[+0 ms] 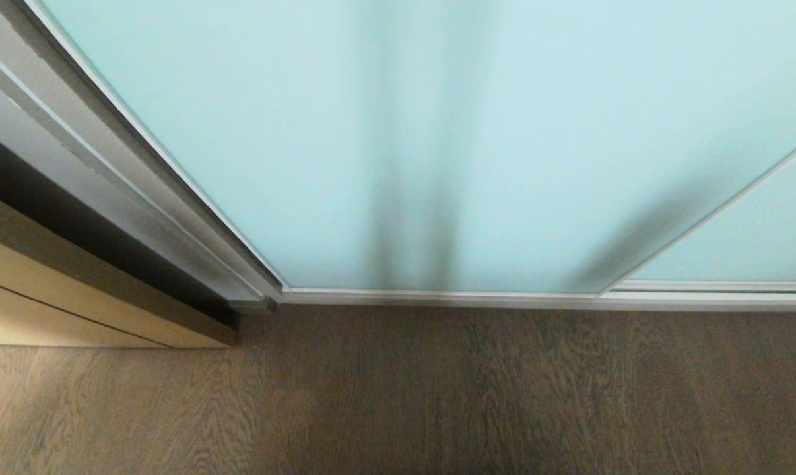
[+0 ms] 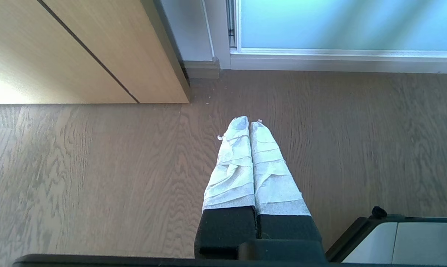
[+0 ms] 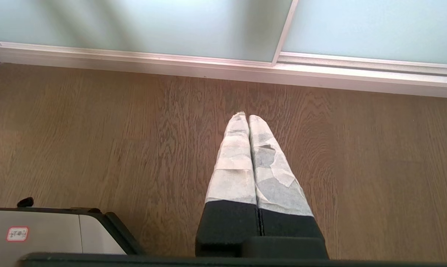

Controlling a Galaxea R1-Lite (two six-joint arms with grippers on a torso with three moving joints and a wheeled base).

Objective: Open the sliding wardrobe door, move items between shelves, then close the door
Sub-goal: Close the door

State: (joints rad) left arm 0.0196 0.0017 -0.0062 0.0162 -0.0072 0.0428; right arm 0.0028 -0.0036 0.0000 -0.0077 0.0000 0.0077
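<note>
The sliding wardrobe door (image 1: 437, 132), a frosted pale blue-green glass panel in a thin silver frame, fills the head view and stands closed; it also shows in the wrist views (image 2: 349, 22) (image 3: 134, 26). Items and shelves are hidden behind it. Neither arm shows in the head view. My left gripper (image 2: 249, 122) hangs over the wooden floor, shut and empty, its tape-wrapped fingers (image 2: 232, 163) pressed together. Pointing at the floor just short of the door's bottom rail, my right gripper (image 3: 244, 116) is likewise shut on nothing.
A second glass panel (image 1: 754, 231) overlaps at the right. A tan wooden door (image 1: 55, 290) stands left of the wardrobe frame (image 1: 140, 185). The bottom track (image 1: 536, 300) meets the wood floor (image 1: 398, 396). My base's corners show (image 2: 401, 241) (image 3: 42, 231).
</note>
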